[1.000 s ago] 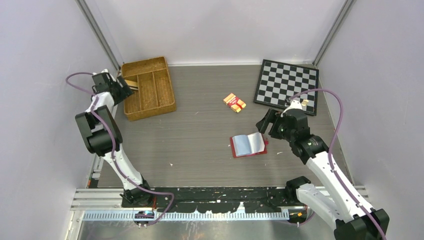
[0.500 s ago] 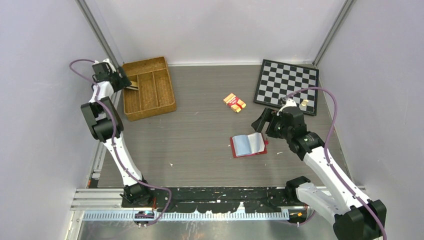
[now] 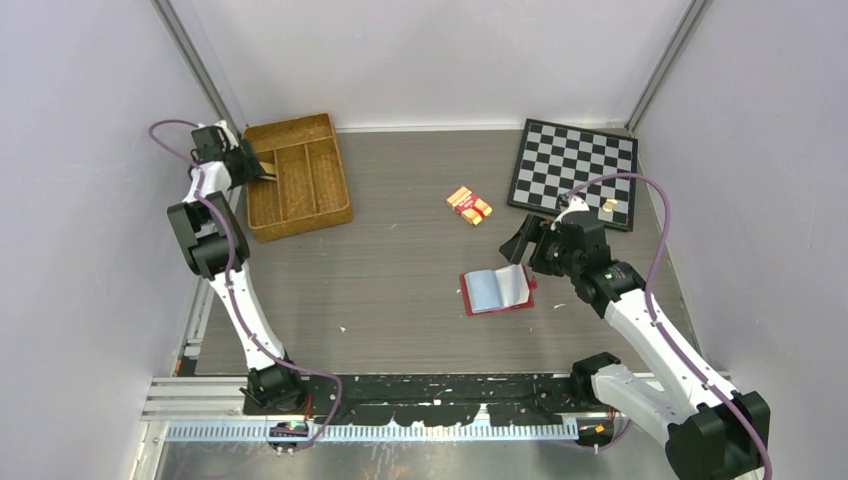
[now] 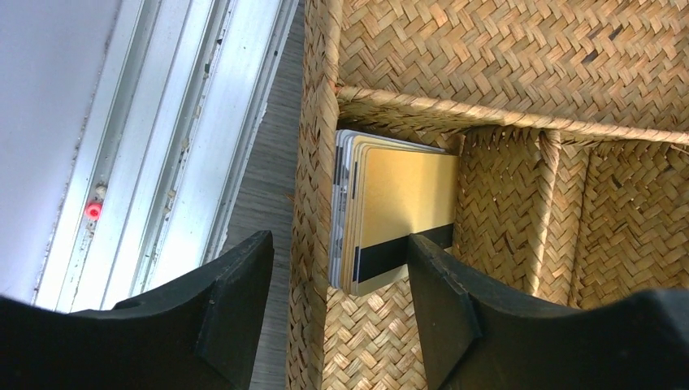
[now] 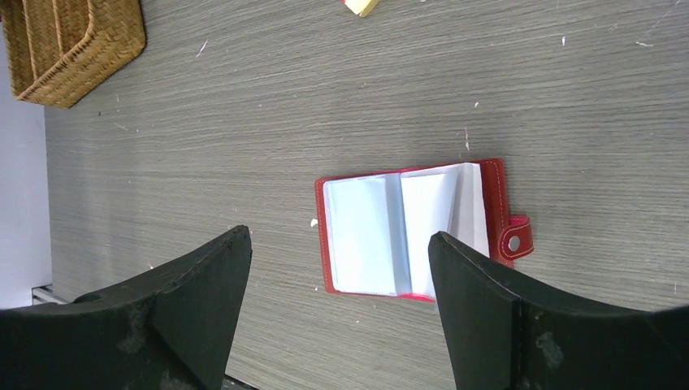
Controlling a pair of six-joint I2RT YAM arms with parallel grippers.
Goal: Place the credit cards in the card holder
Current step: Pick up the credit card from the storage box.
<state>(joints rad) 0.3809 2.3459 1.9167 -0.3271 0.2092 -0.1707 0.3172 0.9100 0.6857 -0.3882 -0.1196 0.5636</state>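
The credit cards (image 4: 398, 203) are a gold stack with a dark stripe, standing on edge in the small near-left compartment of the wicker tray (image 4: 504, 49). My left gripper (image 4: 340, 244) is open and straddles the tray's left wall and the stack: one finger is outside the tray, the other inside at the cards' striped edge. In the top view the left gripper (image 3: 250, 165) sits at the tray's left rim. The card holder (image 5: 406, 231), red with pale clear sleeves, lies open flat on the table. My right gripper (image 5: 339, 237) hangs open above it, holding nothing.
An orange-and-red banded pack (image 3: 469, 205) lies mid-table behind the card holder (image 3: 495, 290). A chessboard (image 3: 573, 172) sits at the back right with a small pale piece (image 3: 608, 205) on it. A metal rail (image 4: 162, 122) and the wall run just left of the tray.
The left arm has reached further back along the tray's left rim and its fingers have narrowed a little. The right gripper has edged left over the card holder.
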